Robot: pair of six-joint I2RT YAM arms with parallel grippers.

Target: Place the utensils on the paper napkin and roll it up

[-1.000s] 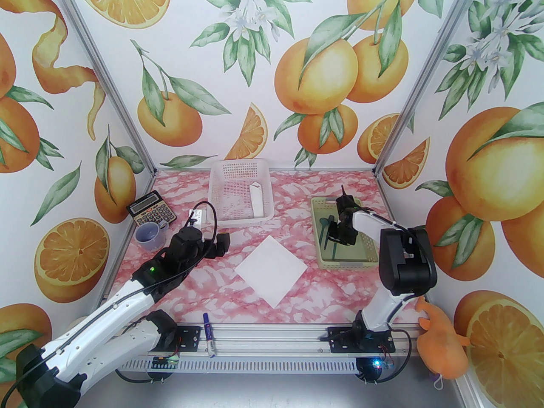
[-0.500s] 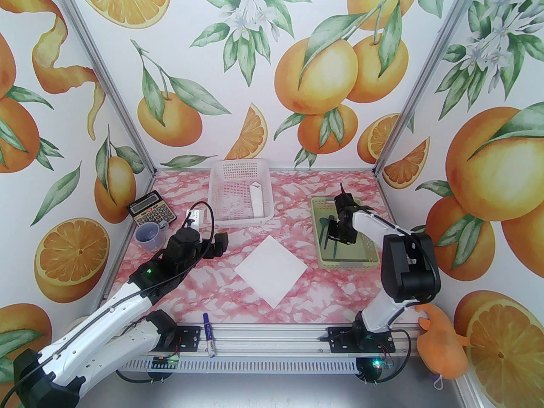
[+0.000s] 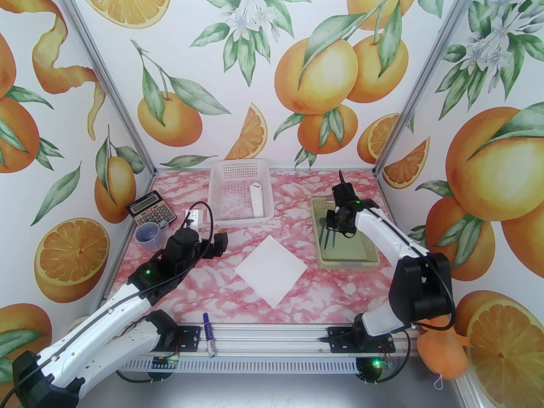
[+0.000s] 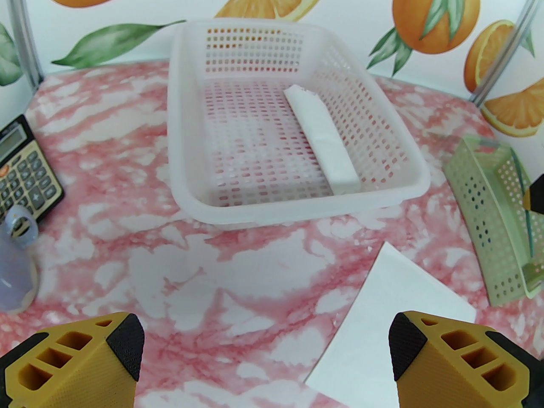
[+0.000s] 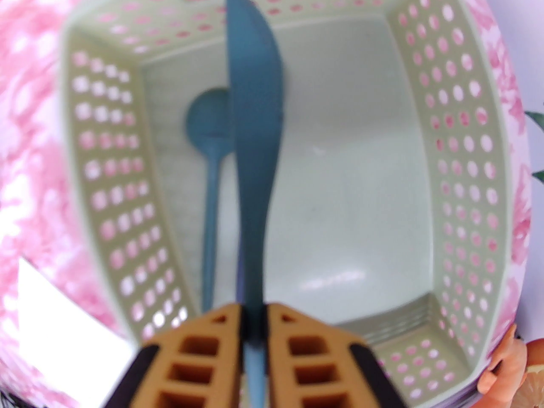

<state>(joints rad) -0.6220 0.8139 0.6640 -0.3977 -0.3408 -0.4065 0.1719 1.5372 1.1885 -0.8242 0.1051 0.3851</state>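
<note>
Two dark teal utensils are sitting at the green tray [image 3: 348,264] on the right of the pink marbled counter [image 3: 204,287]. The right fingers [image 5: 229,330] are pressing together on the handle of a knife [image 5: 255,121], holding it above the tray with its blade pointing out toward the far wall. A spoon [image 5: 210,143] is lying flat on the tray floor just beside it. The paper napkin [image 3: 272,270] is lying flat on the counter between the two arms, one corner pointing toward them. The left fingers [image 4: 123,342] are standing spread wide, hovering over the counter near the napkin's left corner. Beyond them, a white mesh basket [image 4: 178,143] is holding a rolled white bundle [image 4: 323,138] along its right side.
</note>
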